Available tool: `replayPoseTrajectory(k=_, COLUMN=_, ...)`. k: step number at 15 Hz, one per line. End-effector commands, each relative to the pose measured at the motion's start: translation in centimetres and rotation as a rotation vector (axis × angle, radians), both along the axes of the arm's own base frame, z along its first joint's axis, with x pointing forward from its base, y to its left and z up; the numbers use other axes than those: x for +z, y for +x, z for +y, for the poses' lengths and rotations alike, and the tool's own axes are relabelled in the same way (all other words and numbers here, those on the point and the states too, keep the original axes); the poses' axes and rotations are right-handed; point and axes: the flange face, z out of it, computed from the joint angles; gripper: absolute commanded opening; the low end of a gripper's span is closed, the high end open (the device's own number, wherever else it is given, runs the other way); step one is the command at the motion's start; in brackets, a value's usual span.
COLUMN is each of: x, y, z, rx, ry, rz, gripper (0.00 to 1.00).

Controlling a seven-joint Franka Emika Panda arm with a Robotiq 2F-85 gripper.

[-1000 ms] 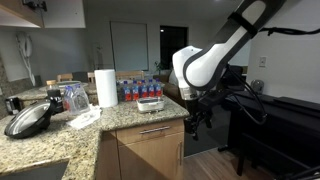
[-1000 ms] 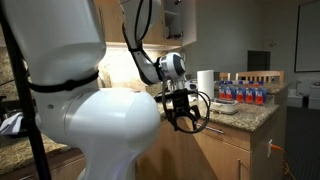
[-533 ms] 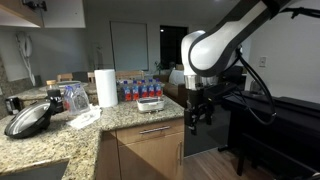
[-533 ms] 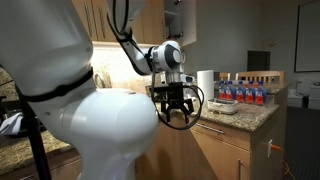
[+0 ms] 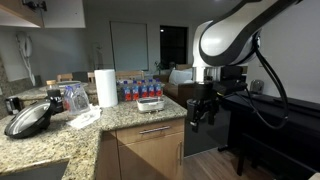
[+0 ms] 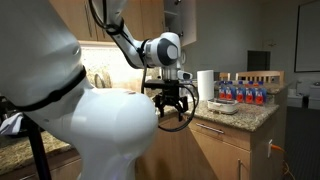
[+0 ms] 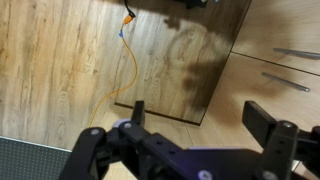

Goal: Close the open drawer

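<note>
The drawer (image 5: 152, 131) is sitting directly under the granite counter (image 5: 122, 116), its place unchanged over the last second. Meanwhile the arm is lifting and drifting right, so the gripper (image 5: 201, 110) is now hanging near the wood front but apart from it. Nothing is pressing the drawer yet, and whether it is already flush cannot be told.

Across the speckled stone, a dark rounded pan (image 5: 28, 119) is resting left of a white cylindrical paper roll (image 5: 105, 87) and red-labelled bottles (image 5: 140, 91). In the wrist view, pale wood-grain floor (image 7: 60, 70) is giving way to smooth light-brown cabinet fronts carrying slim silver bar handles (image 7: 296, 53). The blocky black fingers (image 7: 262, 118) are standing wide apart, gripping nothing.
</note>
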Motion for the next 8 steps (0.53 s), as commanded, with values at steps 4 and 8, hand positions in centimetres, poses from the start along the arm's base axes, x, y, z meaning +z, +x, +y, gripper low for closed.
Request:
replayPoseTrajectory(k=4, x=0.97, y=0.0, z=-0.35, rx=0.001, ry=0.017, rz=-0.015, gripper=1.0)
replayPoseTrajectory(k=8, x=0.99, y=0.0, z=-0.36, rx=0.0, ry=0.017, rz=-0.015, gripper=1.0)
